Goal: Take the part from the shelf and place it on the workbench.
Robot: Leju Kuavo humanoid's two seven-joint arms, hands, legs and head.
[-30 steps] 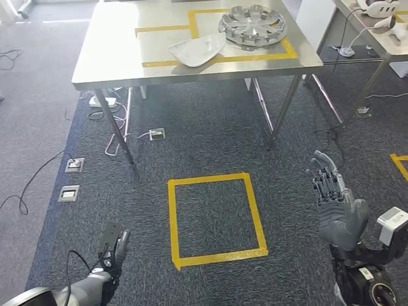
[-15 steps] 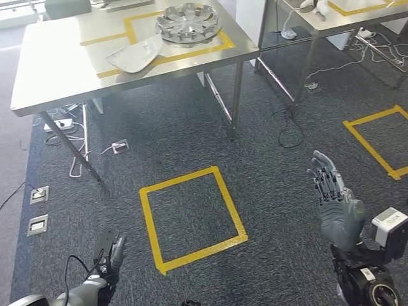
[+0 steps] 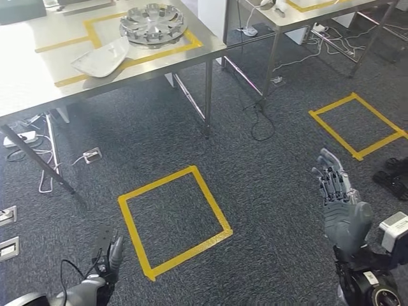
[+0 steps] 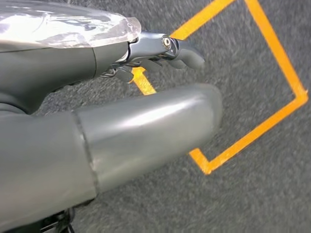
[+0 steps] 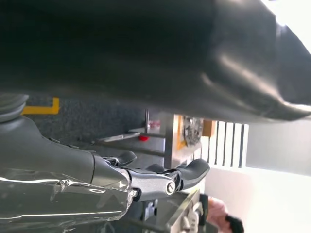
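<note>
both empty: right hand [image 3: 342, 210] raised, fingers [image 3: 330, 178] spread wide, ready to receive; left hand [image 3: 109, 254] hanging low, fingers straight and close together. wheel cover [image 3: 152, 24] and white panel [image 3: 102, 56] lying on bench [image 3: 29, 86], inside yellow tape, apparently delivered.

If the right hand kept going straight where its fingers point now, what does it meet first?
Nothing close, as far as the head view shows: the right hand is open, fingers aimed forward and up over bare carpet. Depth beyond that is unclear.
</note>
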